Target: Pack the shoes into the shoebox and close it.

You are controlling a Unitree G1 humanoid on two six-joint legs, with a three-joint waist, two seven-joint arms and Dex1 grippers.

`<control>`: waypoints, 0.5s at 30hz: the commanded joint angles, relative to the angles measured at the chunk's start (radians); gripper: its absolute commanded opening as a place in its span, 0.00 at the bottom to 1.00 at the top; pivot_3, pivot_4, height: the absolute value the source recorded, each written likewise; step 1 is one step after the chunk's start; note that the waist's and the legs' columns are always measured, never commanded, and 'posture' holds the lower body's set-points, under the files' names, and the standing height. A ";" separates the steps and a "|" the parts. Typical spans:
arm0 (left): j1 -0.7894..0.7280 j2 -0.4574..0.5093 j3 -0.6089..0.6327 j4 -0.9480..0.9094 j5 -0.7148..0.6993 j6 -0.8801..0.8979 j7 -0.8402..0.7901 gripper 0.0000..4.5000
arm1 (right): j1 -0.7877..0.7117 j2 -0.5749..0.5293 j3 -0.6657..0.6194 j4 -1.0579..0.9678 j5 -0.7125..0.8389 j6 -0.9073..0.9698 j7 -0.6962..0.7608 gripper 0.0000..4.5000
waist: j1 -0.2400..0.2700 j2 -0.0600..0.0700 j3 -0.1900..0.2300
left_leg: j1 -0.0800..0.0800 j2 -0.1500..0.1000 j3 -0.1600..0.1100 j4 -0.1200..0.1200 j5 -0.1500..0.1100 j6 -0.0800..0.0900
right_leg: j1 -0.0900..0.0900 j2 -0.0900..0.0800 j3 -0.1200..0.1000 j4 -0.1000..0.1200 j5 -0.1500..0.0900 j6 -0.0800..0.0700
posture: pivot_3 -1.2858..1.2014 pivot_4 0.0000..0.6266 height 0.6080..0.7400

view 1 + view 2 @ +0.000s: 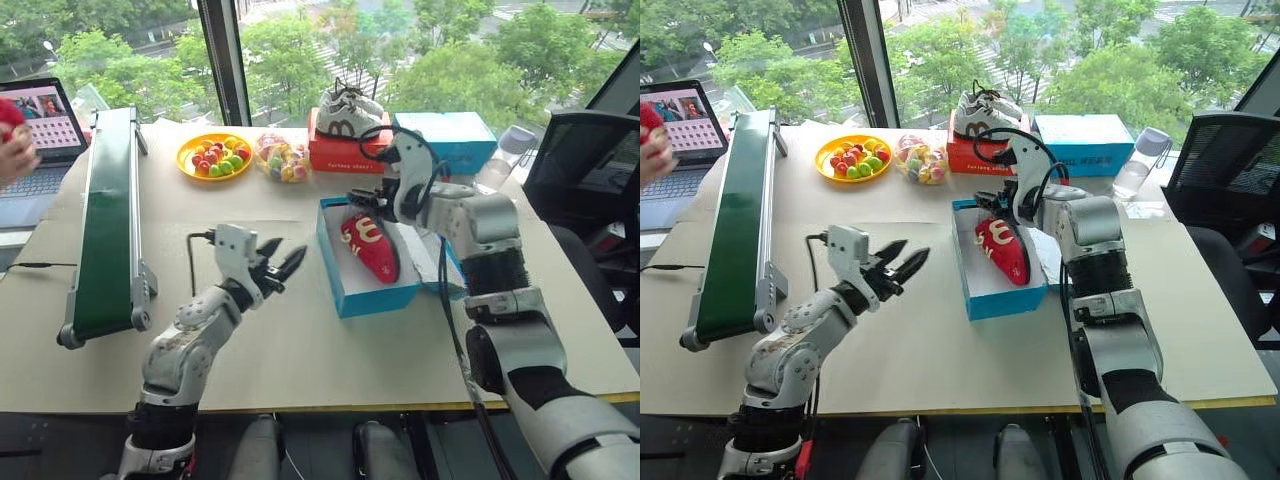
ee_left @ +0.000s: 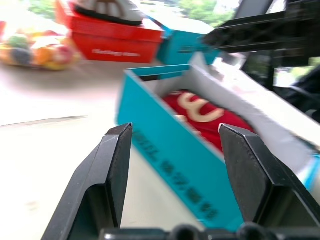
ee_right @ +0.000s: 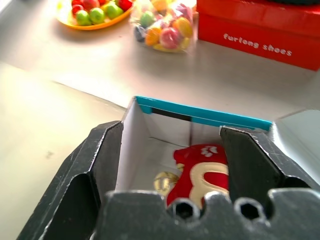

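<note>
The bright blue shoebox (image 1: 372, 296) stands open in the middle of the table, white inside, with its flap lid (image 1: 441, 262) lying out to the right under my right arm. In the box lies a red shoe (image 1: 370, 247) with pale curly marks; I cannot tell whether a second shoe is beside it. My right gripper (image 1: 362, 202) hovers over the box's far end. Its fingers (image 3: 105, 150) stand wide apart, open, with nothing between them. My left gripper (image 1: 288, 252) is left of the box and pointing at its side wall (image 2: 165, 150). It is open and empty.
A green conveyor (image 1: 105, 215) runs along the left side. At the back are a yellow plate of coloured balls (image 1: 214, 157), a bag of sweets (image 1: 282, 157), a red box (image 1: 345, 152) bearing white sneakers (image 1: 347, 112), a plainer blue box (image 1: 445, 135) and a bottle (image 1: 505, 150). A laptop (image 1: 40, 125) and a person's hand (image 1: 12, 140) are far left.
</note>
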 commanded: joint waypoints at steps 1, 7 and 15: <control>-0.005 0.050 0.112 0.049 0.076 -0.028 0.106 0.65 | 0.112 -0.033 -0.008 -0.282 0.125 -0.104 0.186 0.82 | -0.002 0.000 0.000 | 0.000 0.001 0.000 0.000 0.000 0.000 | 0.000 0.001 0.000 0.000 0.000 0.000 | 0.52 0.24 0.94; 0.020 0.122 0.204 0.114 0.061 0.029 0.089 0.86 | 0.362 -0.136 0.149 -0.453 0.151 -0.149 0.374 1.00 | 0.000 -0.001 -0.001 | 0.000 0.002 0.000 0.001 -0.001 -0.002 | 0.001 0.001 -0.001 0.000 0.000 -0.001 | 0.52 0.24 0.94; 0.026 0.166 0.215 0.134 0.073 0.105 0.072 0.99 | 0.397 -0.067 0.231 -0.397 0.023 -0.313 0.310 1.00 | -0.001 -0.001 -0.001 | 0.004 0.007 0.001 0.001 -0.005 -0.012 | 0.000 0.006 -0.001 -0.001 0.006 -0.007 | 0.52 0.24 0.94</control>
